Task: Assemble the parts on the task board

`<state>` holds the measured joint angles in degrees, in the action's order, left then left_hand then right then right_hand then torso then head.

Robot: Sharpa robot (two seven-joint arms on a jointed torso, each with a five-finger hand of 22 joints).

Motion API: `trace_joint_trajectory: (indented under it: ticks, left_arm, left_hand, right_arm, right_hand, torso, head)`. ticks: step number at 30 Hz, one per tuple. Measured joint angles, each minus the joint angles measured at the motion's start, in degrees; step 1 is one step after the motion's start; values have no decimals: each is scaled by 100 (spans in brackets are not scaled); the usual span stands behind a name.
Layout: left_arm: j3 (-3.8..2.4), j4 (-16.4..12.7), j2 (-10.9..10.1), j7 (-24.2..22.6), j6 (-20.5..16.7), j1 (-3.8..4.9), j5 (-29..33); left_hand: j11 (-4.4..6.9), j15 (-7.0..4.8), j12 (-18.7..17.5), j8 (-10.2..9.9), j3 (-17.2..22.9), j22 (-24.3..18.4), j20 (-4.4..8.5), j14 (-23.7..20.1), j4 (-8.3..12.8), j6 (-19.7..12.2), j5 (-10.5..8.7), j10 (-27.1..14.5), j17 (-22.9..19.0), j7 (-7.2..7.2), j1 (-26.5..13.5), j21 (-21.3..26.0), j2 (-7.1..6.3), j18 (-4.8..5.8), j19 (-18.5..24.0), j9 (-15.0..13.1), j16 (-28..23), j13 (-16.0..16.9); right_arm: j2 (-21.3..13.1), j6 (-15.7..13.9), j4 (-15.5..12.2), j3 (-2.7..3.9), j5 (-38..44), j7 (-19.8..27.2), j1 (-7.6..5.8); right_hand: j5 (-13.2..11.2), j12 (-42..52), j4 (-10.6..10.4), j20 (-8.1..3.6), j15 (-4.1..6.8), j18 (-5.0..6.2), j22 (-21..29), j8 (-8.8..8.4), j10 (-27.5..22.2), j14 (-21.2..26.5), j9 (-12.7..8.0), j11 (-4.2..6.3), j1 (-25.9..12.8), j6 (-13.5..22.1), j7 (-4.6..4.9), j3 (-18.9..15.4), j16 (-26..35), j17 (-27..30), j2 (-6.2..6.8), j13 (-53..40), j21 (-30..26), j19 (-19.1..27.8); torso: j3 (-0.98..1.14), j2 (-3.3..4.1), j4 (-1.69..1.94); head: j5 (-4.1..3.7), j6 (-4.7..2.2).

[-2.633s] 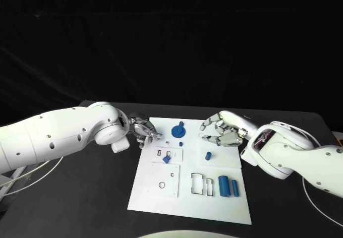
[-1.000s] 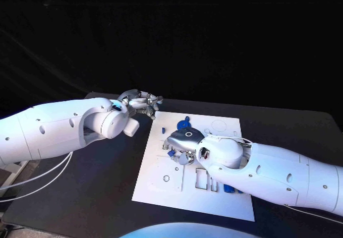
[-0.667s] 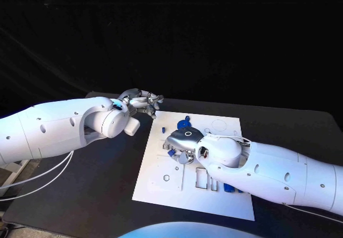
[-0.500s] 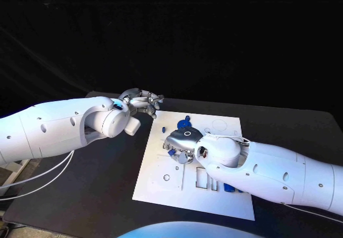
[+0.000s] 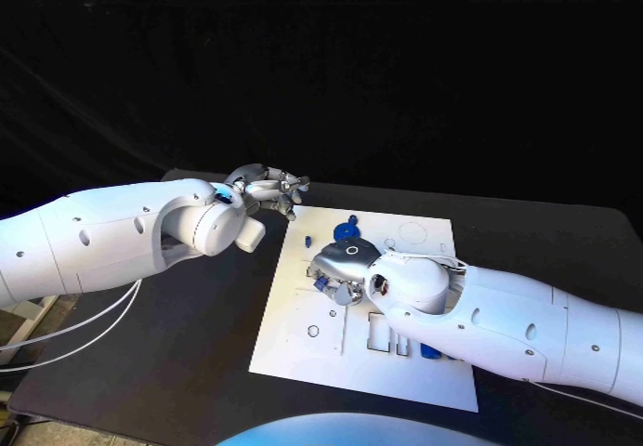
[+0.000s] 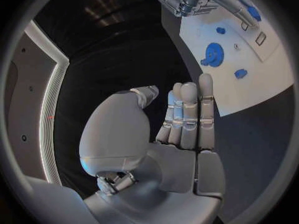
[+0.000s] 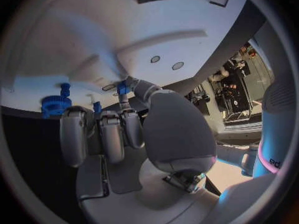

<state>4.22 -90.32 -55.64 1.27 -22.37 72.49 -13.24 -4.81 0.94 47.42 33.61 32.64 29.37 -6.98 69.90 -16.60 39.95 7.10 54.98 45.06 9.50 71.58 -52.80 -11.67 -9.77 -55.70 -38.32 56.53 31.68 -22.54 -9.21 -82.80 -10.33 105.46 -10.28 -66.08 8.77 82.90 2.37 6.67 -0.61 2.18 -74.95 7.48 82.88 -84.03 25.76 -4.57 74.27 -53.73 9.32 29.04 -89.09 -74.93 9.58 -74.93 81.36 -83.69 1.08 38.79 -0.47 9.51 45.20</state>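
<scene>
The white task board [image 5: 316, 364] lies in the middle of the black table. My right hand [image 5: 338, 275] hangs low over the board's left-middle. In the right wrist view its thumb and a finger pinch a small blue part [image 7: 122, 88] just above the board [image 7: 74, 40]. A blue gear [image 5: 348, 228] stands at the board's far end, close beyond that hand, and shows again [image 7: 56, 104] [image 6: 212, 54]. My left hand [image 5: 269, 191] hovers off the board's far left corner, fingers straight [image 6: 187, 114], holding nothing.
Blue cylinders [image 5: 429, 352] peek out from under my right forearm at the board's near right. Another small blue piece [image 6: 240, 73] lies on the board [image 6: 249, 89] near the gear. My right arm crosses the board's right half.
My right hand has come from the board's right side to its left-middle, down at the small blue part. My left hand has drawn back to the far corner. Both have barely moved in the last second.
</scene>
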Motion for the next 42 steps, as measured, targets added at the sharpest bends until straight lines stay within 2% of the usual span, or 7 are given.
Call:
trace_joint_trajectory:
  ticks: [7,11,12,16,24,29,42]
  left_arm:
    - [0,2,3,5,4,0,1]
    - [0,3,6,7,9,0,2]
    - [0,4,6,8,11,0,2]
    - [0,7,9,11,17,0,3]
    - [0,11,4,21,36,0,4]
    - [0,12,1,30,63,0,4]
    - [0,20,1,58,137,0,0]
  left_hand:
    - [0,0,0,-2,0,0,0,0,0,0,0,0,0,0,0,0,0,0,0,0,0,0]
    - [0,0,0,-2,16,0,0,0,-16,0,0,0,1,0,0,0,0,0,0,0,0,-6]
    - [0,0,0,-2,17,0,0,0,-16,0,0,0,0,0,0,0,0,0,0,3,0,-6]
    - [0,0,0,-2,16,-2,0,0,-16,0,0,0,1,0,0,0,0,0,0,6,0,-7]
    - [0,0,0,16,16,-12,12,0,-16,0,0,0,-10,0,0,22,0,1,-12,17,0,-20]
    - [0,0,0,19,16,-15,22,0,-16,0,0,0,-10,0,0,38,0,1,-21,23,0,-27]
    - [0,0,0,19,16,-15,22,0,-16,0,0,0,-9,0,0,38,0,1,-21,29,0,-34]
  right_arm:
    - [-2,-40,15,5,42,-33,8]
    - [-12,-91,19,5,56,-65,13]
    - [-15,-109,19,5,58,-73,14]
    - [-57,-220,10,-4,64,-109,25]
    - [-204,-474,-49,-14,62,-174,41]
    - [-317,-600,-106,-12,50,-233,39]
    - [-444,-685,-191,-11,24,-404,37]
  right_hand:
    - [-2,32,-20,-22,0,0,1,112,41,0,25,42,-74,-175,-51,68,0,1,-74,0,-1,-22]
    - [-28,55,-44,-33,42,0,1,162,72,0,32,72,-144,-272,-87,92,0,1,-143,1,34,-33]
    - [-36,58,-58,-45,85,0,1,206,94,-2,33,94,-163,-315,-105,102,-22,1,-160,1,35,-42]
    - [-32,119,-185,-105,127,0,1,339,117,19,42,142,-345,-367,-155,70,-22,1,-204,1,100,-41]
    - [88,120,-404,-150,185,0,2,470,112,0,43,196,-610,-374,-161,22,-22,1,-276,1,127,-36]
    - [112,120,-518,-165,185,0,2,507,112,0,159,196,-719,-384,-170,-26,-44,2,-271,2,127,-21]
    - [145,120,-610,-165,185,0,3,537,112,0,174,195,-854,-412,-274,-58,-44,2,-188,2,127,-20]
  torso:
    - [1,-1,-7]
    - [1,-5,-8]
    - [1,-5,-8]
    - [2,-7,-8]
    - [3,-8,-8]
    - [4,-7,-18]
    - [5,-4,-18]
  head:
    - [5,9]
    - [-2,8]
    - [-4,5]
    - [-14,-3]
    - [-38,-21]
    - [-42,-28]
    - [-66,-23]
